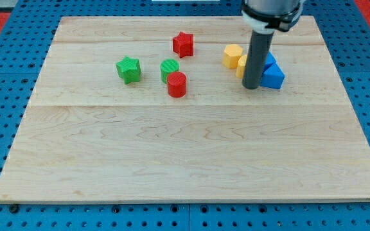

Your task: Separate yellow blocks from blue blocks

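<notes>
A yellow hexagon-like block [232,55] sits near the view's top right of the wooden board. A second yellow block [242,65] lies just right of it, mostly hidden behind my rod. Two blue blocks touch each other right of the rod: a blue block [273,76] in front and another blue block [270,59] behind it, partly hidden. My tip [252,86] rests on the board between the second yellow block and the front blue block, close against both.
A red star [183,43] lies at the top middle. A green block [169,68] and a red cylinder [176,84] touch each other below it. A green star [128,68] lies further left. The wooden board [172,160] ends on a blue pegboard.
</notes>
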Available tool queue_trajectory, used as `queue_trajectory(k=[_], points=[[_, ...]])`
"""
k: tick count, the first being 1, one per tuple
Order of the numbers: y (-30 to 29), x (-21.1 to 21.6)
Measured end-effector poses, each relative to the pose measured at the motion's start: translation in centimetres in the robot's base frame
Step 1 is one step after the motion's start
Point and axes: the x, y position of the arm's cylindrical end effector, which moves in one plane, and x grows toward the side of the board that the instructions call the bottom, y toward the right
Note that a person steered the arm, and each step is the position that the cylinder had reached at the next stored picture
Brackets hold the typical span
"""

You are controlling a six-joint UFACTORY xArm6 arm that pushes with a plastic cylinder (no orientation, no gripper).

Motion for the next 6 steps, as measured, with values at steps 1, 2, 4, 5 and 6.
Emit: queue_trajectory(k=[1, 2, 4, 5, 6], points=[[-0.3, -2.8], [-0.3, -5.8], [-3.0, -5.9], [-3.9, -5.9], [-6.8, -8.7]])
